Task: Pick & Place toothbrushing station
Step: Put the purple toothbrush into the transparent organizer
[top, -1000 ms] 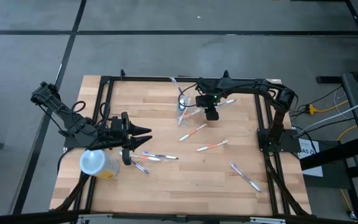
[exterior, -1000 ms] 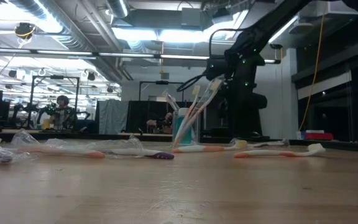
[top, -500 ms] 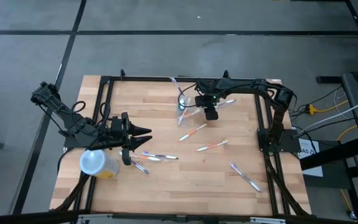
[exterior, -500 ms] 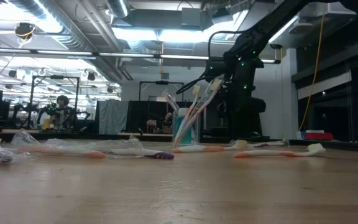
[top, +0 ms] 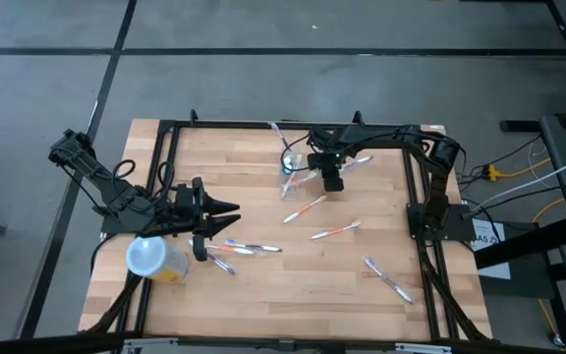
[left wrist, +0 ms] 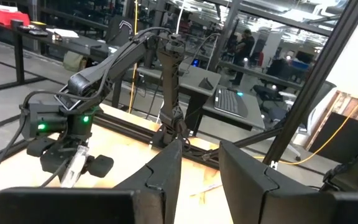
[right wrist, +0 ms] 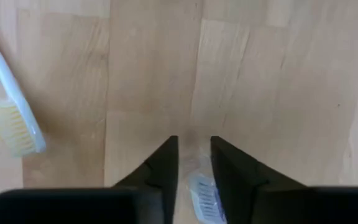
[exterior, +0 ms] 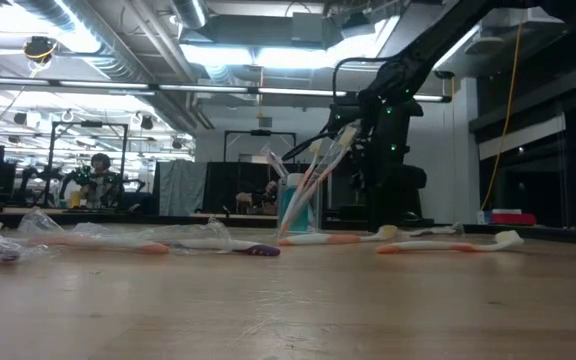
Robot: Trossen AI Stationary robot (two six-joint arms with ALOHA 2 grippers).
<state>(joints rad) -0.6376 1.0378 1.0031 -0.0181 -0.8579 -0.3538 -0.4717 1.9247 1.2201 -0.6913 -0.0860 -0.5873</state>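
The toothbrushing station (top: pixel 290 169), a small clear cup, stands on its base at the far middle of the table. Several toothbrushes lean in it (exterior: pixel 313 185). My right gripper (top: pixel 332 180) points down just right of it, over the end of a toothbrush (top: pixel 355 161) lying on the wood. In the right wrist view that gripper (right wrist: pixel 194 180) is nearly closed around a brush head. My left gripper (top: pixel 229 213) hangs level above the table's left half, open (left wrist: pixel 201 180) with nothing between its fingers. My right gripper has the bristle head (right wrist: pixel 201 194) of the lying toothbrush between its two fingers. It comes from above, pointing down. The head lies against one finger (right wrist: pixel 235 180), and the gripper's body hides the rest of the contact. The brush lies on the table.
A yellow tub with a pale lid (top: pixel 157 259) sits near the left front. Loose toothbrushes lie about the middle (top: pixel 305 207) (top: pixel 336 230), the front right (top: pixel 388 278) and near the left gripper (top: pixel 249 247). Another white brush head (right wrist: pixel 14 124) lies beside the right gripper.
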